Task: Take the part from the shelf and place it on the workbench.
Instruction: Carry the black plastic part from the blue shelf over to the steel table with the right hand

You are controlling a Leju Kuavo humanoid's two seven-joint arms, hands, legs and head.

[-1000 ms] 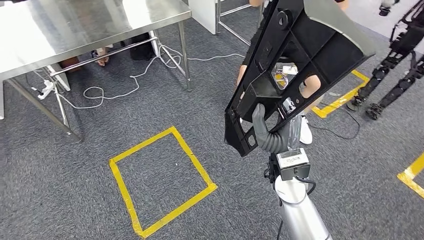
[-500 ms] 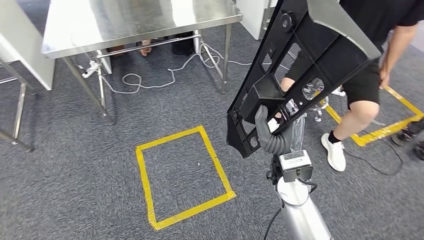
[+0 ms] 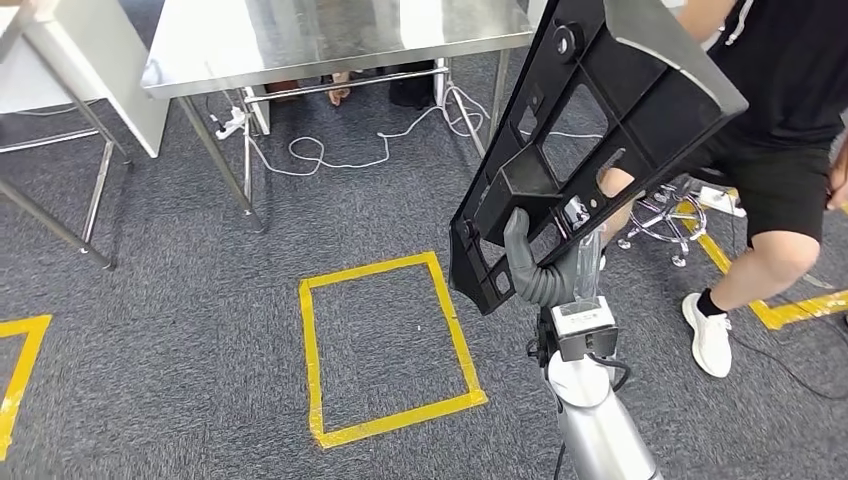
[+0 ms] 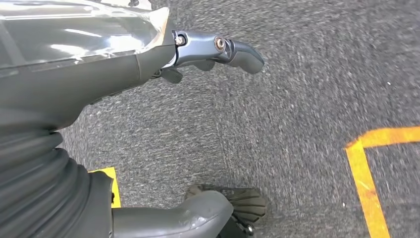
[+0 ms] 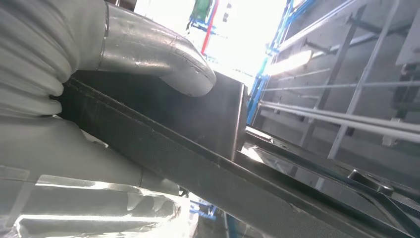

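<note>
While right hand (image 3: 545,268) grips, part (image 3: 590,130) tilted upward

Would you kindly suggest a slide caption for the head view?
Right hand carries the black part upright toward the steel workbench, a person standing alongside.

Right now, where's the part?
In the head view the black part is held up in the right hand, on the right, above the carpet beside the yellow tape square, with a person just behind it.
</note>
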